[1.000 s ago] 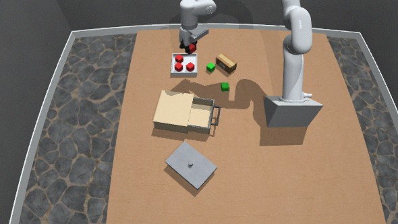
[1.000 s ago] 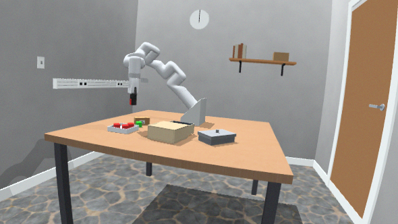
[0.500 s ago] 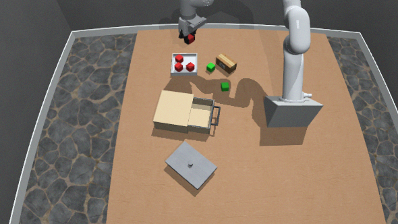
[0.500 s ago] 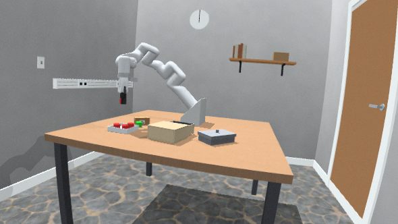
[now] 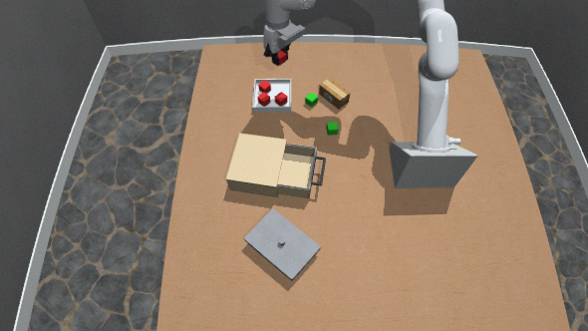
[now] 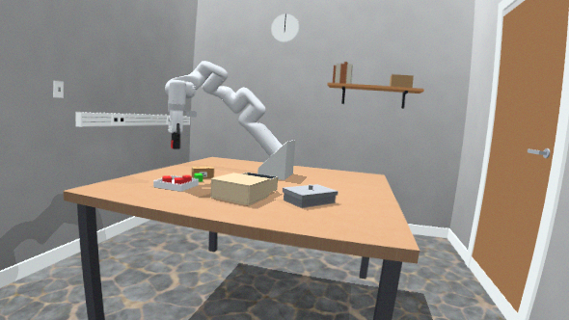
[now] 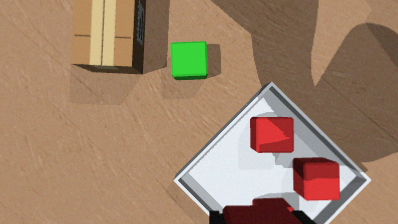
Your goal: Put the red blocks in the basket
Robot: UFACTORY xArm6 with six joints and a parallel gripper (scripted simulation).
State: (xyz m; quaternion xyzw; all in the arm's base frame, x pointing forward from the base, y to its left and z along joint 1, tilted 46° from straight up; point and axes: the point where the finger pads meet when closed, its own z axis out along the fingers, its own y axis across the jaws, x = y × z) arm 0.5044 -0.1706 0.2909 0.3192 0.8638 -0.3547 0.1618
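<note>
My gripper [image 5: 277, 54] [image 6: 176, 142] [image 7: 261, 218] is shut on a red block [image 5: 282, 58] [image 6: 173, 144] [image 7: 257, 212], held high above the table, near the white basket [image 5: 271, 109] [image 6: 175, 187] [image 7: 223, 132]. The basket holds three red blocks, at its back left [image 5: 264, 87], front left [image 5: 264, 99] and right [image 5: 281, 99]. The light wooden cabinet [image 5: 256, 160] [image 6: 231, 185] has its drawer [image 5: 295, 171] pulled out; no block shows in its visible part. The grey lid [image 5: 269, 229] [image 6: 315, 191] lies on the metal box [image 6: 313, 200] and looks level. Inside the box is hidden.
A green block [image 5: 311, 99] [image 7: 189, 59] lies between the basket and a brown cardboard box [image 5: 335, 92] [image 6: 203, 173] [image 7: 102, 35]. Another green block [image 5: 332, 128] lies nearer the cabinet. The drawer handle [image 5: 323, 170] juts towards the robot's base [image 5: 434, 166].
</note>
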